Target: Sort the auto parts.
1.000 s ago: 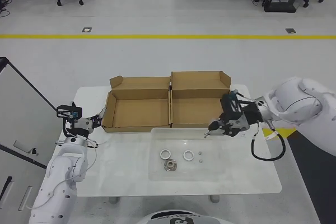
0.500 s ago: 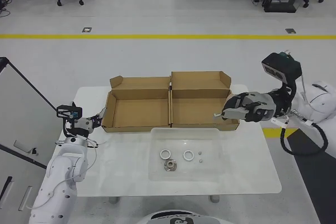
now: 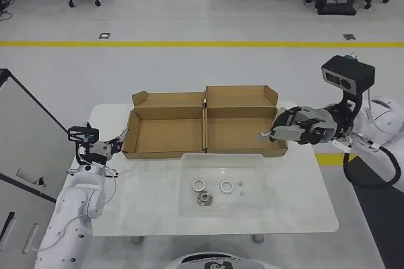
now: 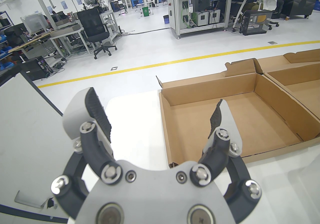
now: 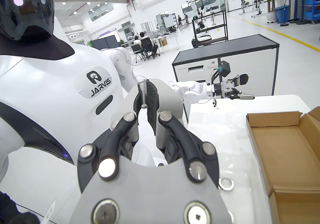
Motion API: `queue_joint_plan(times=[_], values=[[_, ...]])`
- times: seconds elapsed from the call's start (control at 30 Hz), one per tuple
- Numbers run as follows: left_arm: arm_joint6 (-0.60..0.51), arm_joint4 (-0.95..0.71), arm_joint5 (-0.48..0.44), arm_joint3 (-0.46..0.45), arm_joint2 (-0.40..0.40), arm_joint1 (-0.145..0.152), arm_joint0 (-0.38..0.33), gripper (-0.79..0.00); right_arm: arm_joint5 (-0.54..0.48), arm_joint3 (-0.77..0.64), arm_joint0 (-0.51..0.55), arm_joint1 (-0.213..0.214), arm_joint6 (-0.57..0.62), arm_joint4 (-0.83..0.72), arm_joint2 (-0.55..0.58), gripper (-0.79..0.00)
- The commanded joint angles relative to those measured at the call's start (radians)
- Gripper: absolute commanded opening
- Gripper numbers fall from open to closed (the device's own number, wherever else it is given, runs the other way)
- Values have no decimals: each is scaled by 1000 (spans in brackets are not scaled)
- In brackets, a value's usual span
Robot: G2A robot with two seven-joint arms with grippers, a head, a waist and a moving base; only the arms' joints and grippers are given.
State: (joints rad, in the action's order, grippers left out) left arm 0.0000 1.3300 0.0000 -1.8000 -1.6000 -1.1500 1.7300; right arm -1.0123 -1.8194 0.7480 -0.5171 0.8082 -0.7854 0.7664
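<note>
So, my right end effector (image 3: 263, 136) is pinching a small threaded bolt (image 5: 142, 91) at the 3 o'clock edge of the right-hand box (image 3: 232, 134). I'd slide in over its floor and go low before letting go, so nothing bounces out.
</note>
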Motion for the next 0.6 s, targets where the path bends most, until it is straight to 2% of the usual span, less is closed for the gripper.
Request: queue_joint_plan(times=[0.0, 0.33, 0.57], values=[[0, 0, 0, 0, 0, 0, 0, 0, 0, 0, 0, 0, 0, 0, 0, -785], [0, 0, 0, 0, 0, 0, 0, 0, 20, -30, 4, -4, -28, 6, 15, -785], [0, 0, 0, 0, 0, 0, 0, 0, 26, -94, -12, -38, -5, -168, 12, -785]])
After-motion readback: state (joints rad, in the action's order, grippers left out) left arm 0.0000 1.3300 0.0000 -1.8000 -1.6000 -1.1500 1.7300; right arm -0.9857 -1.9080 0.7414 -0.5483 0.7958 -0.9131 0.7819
